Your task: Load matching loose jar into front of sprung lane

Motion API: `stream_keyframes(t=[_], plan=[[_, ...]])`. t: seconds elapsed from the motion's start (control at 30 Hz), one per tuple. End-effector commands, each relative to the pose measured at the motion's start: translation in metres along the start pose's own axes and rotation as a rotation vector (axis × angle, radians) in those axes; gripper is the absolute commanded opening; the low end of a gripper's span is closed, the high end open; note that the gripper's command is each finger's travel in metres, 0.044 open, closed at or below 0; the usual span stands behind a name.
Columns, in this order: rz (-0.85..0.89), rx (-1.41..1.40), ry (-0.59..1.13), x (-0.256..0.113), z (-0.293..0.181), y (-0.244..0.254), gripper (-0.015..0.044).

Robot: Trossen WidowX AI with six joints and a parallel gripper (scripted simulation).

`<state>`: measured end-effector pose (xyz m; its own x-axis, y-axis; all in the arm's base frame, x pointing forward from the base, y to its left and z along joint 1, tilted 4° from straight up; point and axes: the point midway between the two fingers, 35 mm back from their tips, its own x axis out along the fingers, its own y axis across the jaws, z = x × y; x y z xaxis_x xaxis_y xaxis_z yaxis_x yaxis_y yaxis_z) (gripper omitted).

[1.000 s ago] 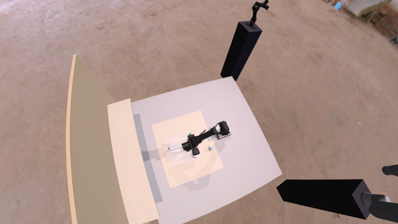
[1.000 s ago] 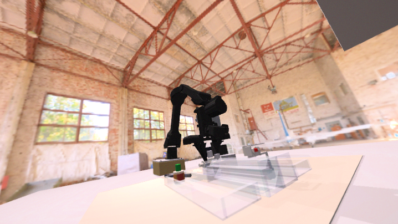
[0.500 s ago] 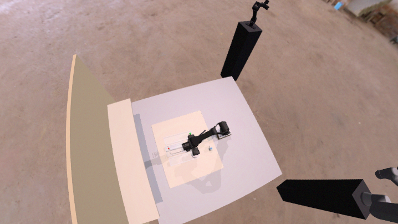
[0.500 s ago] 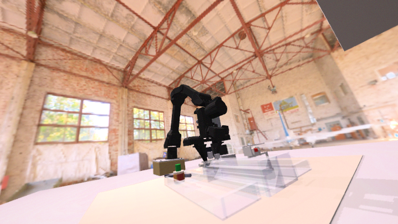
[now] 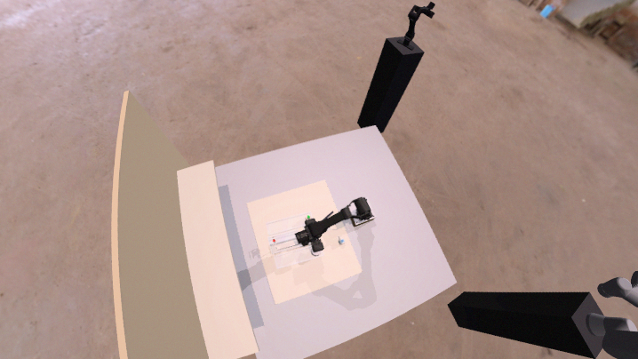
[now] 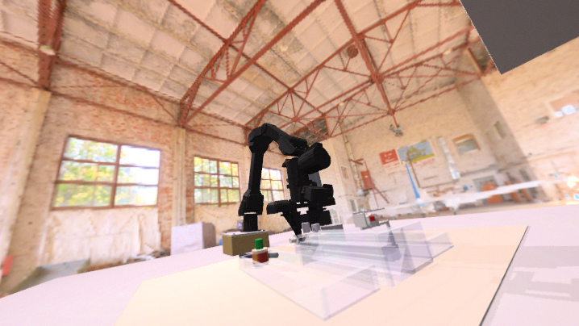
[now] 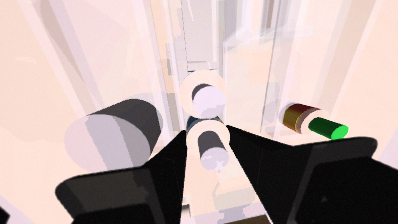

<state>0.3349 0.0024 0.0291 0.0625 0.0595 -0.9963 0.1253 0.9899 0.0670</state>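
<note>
My gripper (image 7: pixel 205 131) is shut on a jar (image 7: pixel 209 137) with a pale round shoulder and a grey-lilac cap. Some blue shows low on its far side. Just ahead, a jar (image 7: pixel 205 92) with a similar pale shoulder and cap is in the clear-walled middle lane. The two overlap in the wrist view; whether they touch is unclear. Whether the held jar is on the lane floor is hidden. In the top view the arm covers both jars. A red-and-amber jar (image 6: pixel 260 256) (image 7: pixel 299 119) with a green cap is to the right in the wrist view.
A wide dark cylinder (image 7: pixel 112 135) with a pale top is left of the fingers. The clear rack (image 6: pixel 323 302) has several walled lanes. A grey block (image 6: pixel 360 219) with a red mark is farther back. A tan box (image 6: pixel 244 244) is by the arm's base. A small bluish object (image 5: pixel 341 241) lies on the mat.
</note>
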Motion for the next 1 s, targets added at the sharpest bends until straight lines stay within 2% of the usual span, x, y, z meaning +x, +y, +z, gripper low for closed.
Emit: stream_keyframes(t=[0.0,0.97], plan=[[0.001,-0.001,-0.016,0.0010,0.0037,0.0003,0.0000],[0.001,-0.001,-0.016,0.0058,0.0002,0.0003,0.0000]])
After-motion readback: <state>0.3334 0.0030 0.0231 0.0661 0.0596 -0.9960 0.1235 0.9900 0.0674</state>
